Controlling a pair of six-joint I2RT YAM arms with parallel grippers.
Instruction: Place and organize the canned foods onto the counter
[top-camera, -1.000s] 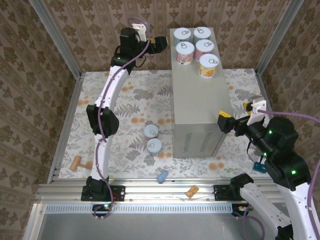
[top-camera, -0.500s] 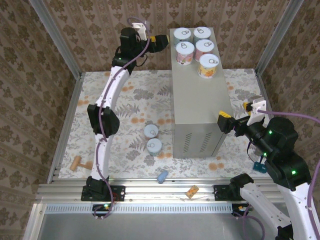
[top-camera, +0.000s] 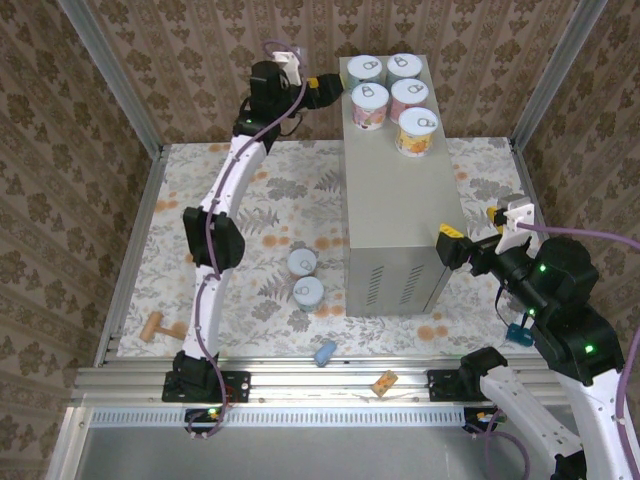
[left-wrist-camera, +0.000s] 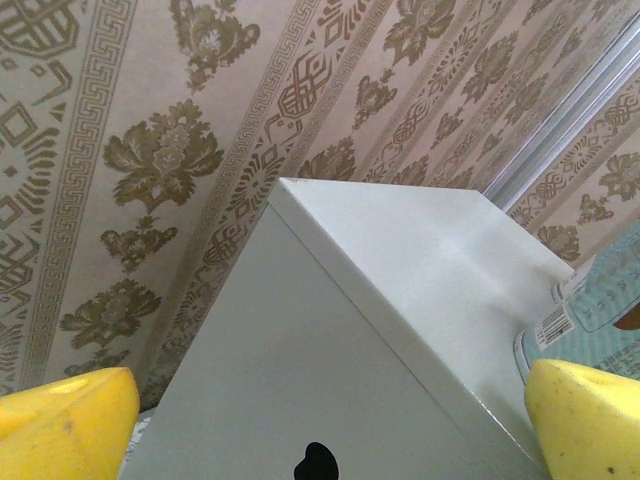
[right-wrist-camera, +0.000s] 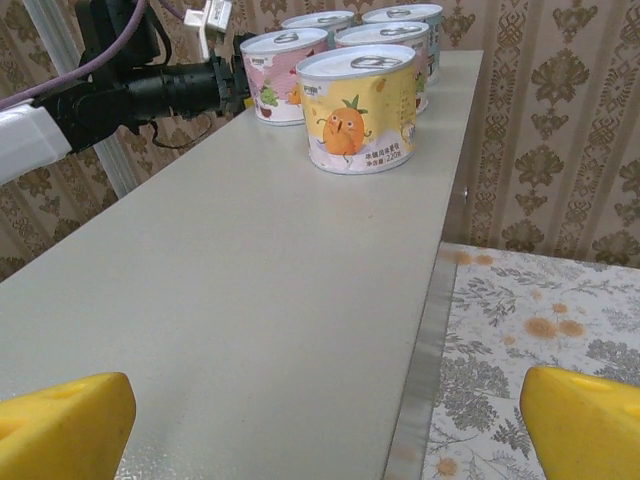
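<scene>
Nearest the arm bases, a tan block (top-camera: 384, 381) and a small blue lump (top-camera: 325, 352) lie by the front rail, and a wooden mallet-shaped piece (top-camera: 160, 325) sits off to the left on the floral mat (top-camera: 250, 200). A little farther in, two cans (top-camera: 306, 277) with pale blue labels stand upright close together on the mat, just beside the vented near end of the grey metal worktop (top-camera: 395, 200). The right end effector (top-camera: 447, 245) hovers at the near right corner of that worktop with its jaws spread wide and nothing between them. In its wrist view the yellow fingertips (right-wrist-camera: 60, 425) sit far apart, the left over the bare grey top and the right over the floral mat. Toward the far end of the worktop, five cans (top-camera: 390, 95) stand upright in a tight cluster. The orange-labelled can (right-wrist-camera: 358, 105) is the closest, with pink and blue ones behind it. Beyond the worktop's far left corner, the left end effector (top-camera: 325, 88) is raised beside the cluster, also spread wide and empty. Its yellow pads (left-wrist-camera: 585, 420) frame the worktop's corner, with the edge of one can (left-wrist-camera: 590, 310) visible at the right.
</scene>
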